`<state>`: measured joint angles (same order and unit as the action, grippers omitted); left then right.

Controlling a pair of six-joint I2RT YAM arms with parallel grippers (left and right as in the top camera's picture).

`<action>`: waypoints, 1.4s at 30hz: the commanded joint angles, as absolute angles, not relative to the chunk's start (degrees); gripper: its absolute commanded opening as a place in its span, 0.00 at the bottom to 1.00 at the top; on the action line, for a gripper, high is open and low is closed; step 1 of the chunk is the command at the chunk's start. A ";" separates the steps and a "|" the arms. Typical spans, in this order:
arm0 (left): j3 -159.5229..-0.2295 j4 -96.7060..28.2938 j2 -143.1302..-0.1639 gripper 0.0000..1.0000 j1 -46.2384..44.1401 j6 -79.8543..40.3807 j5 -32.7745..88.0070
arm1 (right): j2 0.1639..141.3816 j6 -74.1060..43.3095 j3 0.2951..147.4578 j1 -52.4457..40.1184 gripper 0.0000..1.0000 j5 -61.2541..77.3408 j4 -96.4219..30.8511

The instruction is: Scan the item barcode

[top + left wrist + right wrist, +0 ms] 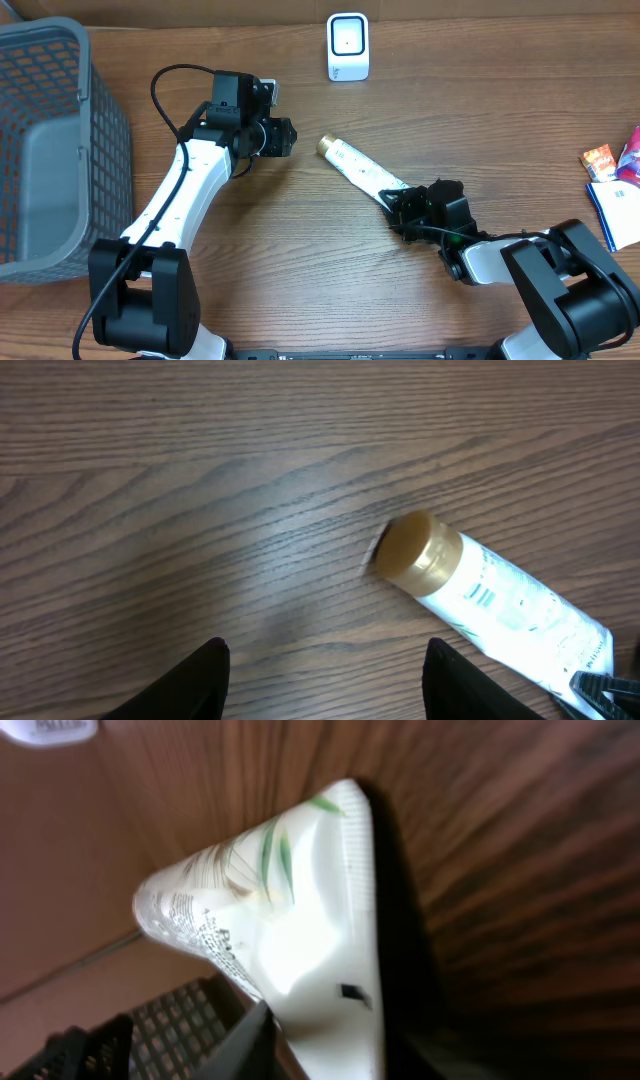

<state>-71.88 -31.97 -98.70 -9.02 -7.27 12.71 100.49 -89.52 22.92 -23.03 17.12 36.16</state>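
Observation:
A white tube [362, 169] with a gold cap [326, 146] lies slanted on the wooden table, cap toward the upper left. My right gripper [397, 206] is closing on its flat crimped end; in the right wrist view the tube [290, 910] fills the space between the jaws of that gripper [330, 1020]. My left gripper [287, 137] hovers left of the cap, apart from it, open with only bare table between its fingertips [325, 655]. The tube [500, 605] lies to their right. A white barcode scanner [348, 46] stands at the back centre.
A grey mesh basket [85, 70] takes up the left side of the table. Small packets [600, 160] and a blue-edged leaflet [618, 212] lie at the right edge.

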 commanded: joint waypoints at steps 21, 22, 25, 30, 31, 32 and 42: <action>-72.16 -32.32 -98.61 0.61 -9.30 -6.83 11.38 | 99.85 -56.75 21.12 -23.18 0.04 32.25 47.48; -72.16 -32.32 -98.61 0.62 -9.30 -6.83 11.38 | 99.04 -55.72 21.12 -23.16 0.04 33.76 47.22; -72.16 -32.36 -98.61 0.62 -9.30 -6.83 11.38 | 96.75 -52.56 21.08 -23.14 0.04 39.13 44.66; -72.16 -32.36 -98.61 0.63 -9.30 -6.85 11.42 | 96.20 -48.69 21.08 -23.11 0.04 46.81 39.22; -72.16 -32.36 -98.61 0.63 -9.30 -6.85 11.44 | 96.20 -48.25 21.08 -23.11 0.04 46.76 38.74; -72.16 -32.36 -98.61 0.63 -9.30 -6.87 11.44 | 96.20 -48.07 21.08 -23.03 0.04 46.70 38.83; -72.10 -36.93 -99.15 1.00 -9.45 -7.70 10.68 | 96.05 -45.52 21.08 -22.41 0.04 49.89 46.94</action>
